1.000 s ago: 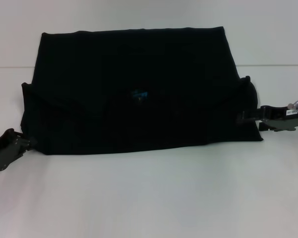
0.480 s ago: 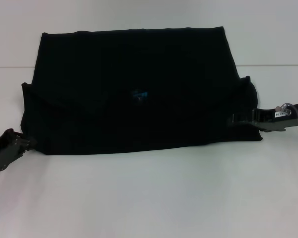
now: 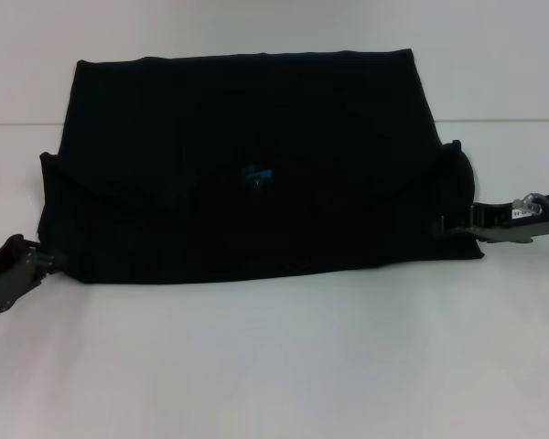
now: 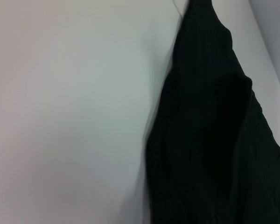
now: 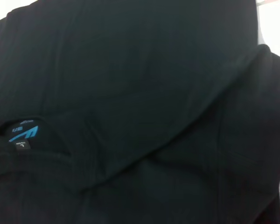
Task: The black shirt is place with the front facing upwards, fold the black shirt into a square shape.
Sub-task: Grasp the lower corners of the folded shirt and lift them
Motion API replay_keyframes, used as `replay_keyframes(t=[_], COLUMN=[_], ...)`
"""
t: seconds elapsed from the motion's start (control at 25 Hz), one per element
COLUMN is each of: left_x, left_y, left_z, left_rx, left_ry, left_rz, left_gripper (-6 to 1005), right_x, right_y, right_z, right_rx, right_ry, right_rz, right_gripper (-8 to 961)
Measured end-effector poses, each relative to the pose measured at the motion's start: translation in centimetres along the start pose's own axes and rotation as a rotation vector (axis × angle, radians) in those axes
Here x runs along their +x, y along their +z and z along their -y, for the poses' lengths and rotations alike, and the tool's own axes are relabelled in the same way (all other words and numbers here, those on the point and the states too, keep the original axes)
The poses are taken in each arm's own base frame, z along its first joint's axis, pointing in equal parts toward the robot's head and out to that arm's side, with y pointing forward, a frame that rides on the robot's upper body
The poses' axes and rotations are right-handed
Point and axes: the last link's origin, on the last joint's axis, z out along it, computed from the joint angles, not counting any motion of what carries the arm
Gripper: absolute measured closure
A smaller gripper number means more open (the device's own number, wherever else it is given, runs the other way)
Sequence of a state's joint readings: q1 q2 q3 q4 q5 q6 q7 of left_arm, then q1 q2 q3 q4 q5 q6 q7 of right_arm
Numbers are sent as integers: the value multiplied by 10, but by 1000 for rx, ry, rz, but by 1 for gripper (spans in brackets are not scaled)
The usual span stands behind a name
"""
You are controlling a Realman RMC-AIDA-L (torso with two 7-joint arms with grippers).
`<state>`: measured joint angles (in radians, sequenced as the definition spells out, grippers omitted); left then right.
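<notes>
a plain white table [image 3: 274, 366] fills the scene from the near edge to the far side. a faint straight seam [image 3: 503, 121] crosses it at far right and left.

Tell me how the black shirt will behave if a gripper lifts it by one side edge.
The black shirt is probably floppy: it lies flat in soft folded layers, so a lifted edge would likely sag. The layers around the blue neck label look loose and may slide apart. It seems light, since the wrinkled cloth drapes thinly on the white table.
</notes>
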<state>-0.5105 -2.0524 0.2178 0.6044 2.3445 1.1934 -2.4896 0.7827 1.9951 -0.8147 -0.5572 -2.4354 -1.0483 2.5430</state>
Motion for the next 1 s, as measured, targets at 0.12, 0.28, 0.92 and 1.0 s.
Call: replay_keyframes(t=[0.12,0.28,0.92,1.0], left_x=[1,1,-4,-9], left_y=[0,0,-3,-9], left_z=[-1,-1,-5,-5], left_rx=[-5,-6,-59,-91], left_ry=[1,3,39,28], left_rz=[-4,-5,28,49], left_gripper=[925,924,923,923], right_x=[0,0,4,5], right_y=[0,0,-12,-20], right_z=[0,0,5,7], right_rx=[6,11,-14,-27], right_ry=[-7,-8,-27,-36], right_rz=[-6,-9,-50,-60], right_gripper=[398,594,882,881])
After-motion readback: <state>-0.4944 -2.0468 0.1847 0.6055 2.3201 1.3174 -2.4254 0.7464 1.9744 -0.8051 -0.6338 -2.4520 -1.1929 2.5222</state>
